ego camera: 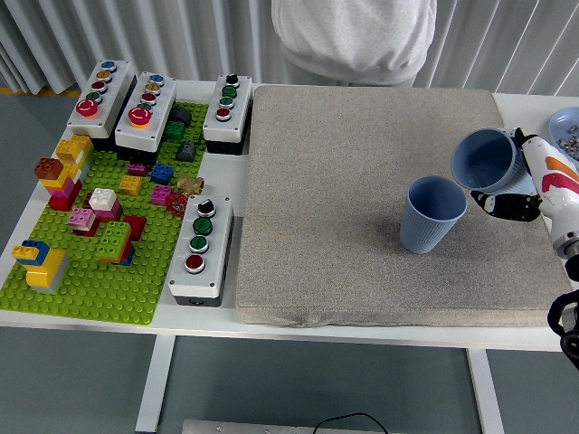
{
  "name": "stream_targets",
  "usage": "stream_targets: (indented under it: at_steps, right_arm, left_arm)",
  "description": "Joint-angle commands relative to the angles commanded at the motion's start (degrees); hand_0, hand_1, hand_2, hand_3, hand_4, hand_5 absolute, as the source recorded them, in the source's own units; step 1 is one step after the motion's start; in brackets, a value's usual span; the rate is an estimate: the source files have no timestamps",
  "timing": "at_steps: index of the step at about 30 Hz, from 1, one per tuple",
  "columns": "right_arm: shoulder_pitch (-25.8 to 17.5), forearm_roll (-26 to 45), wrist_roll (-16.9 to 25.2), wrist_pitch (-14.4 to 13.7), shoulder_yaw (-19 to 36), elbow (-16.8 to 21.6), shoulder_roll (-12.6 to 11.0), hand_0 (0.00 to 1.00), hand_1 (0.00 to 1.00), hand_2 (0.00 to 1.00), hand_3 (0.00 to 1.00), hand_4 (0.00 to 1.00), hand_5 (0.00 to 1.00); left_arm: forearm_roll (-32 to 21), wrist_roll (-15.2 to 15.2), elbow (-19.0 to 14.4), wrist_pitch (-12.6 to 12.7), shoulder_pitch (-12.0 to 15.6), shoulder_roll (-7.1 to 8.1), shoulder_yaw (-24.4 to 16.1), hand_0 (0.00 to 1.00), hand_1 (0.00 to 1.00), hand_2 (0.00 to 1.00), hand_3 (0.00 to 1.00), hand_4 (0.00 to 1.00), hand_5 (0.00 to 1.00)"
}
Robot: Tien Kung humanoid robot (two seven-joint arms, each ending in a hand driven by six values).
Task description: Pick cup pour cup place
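While counting cups: two blue ribbed ones, both at the right of the frame.
Held cup: tipped on its side, mouth turned left and toward the camera, raised just above and right of the other cup; nothing can be made out inside it.
Standing cup: upright on the grey mat, right of centre; its inside looks bare as far as the view shows.
Right hand: enters from the right edge; its fingers are wrapped around the tipped cup, black tips showing below it and a white one at its rim.
Left hand: out of frame.
Mat: one, covering the middle and right of the white surface.
Button boxes: four — three in a row at upper left, one lower down beside the mat's left edge.
Green baseplate: one, at the left, carrying scattered toy bricks in yellow, red, pink, blue and green; too many and too small to count surely.
Dish: one pale blue rim at the right edge, holding small greyish bits, unclear what.
Person: one, standing at the top centre in a white garment; no hands visible.
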Motion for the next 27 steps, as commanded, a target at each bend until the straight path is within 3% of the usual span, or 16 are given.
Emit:
stream_targets:
  at_steps: [27]
  right_arm:
    - [1.0, -4.5, -2.0, 1.7, -1.2, 0.0, -0.2, 0.805, 0.688, 0.593, 0.696, 0.767, 0.16]
  left_arm:
    - [0.0, 0.0, 0.1, 0.0, -0.1, 0.01, -0.1, 0.737, 0.733, 0.801, 0.671, 0.522, 0.91]
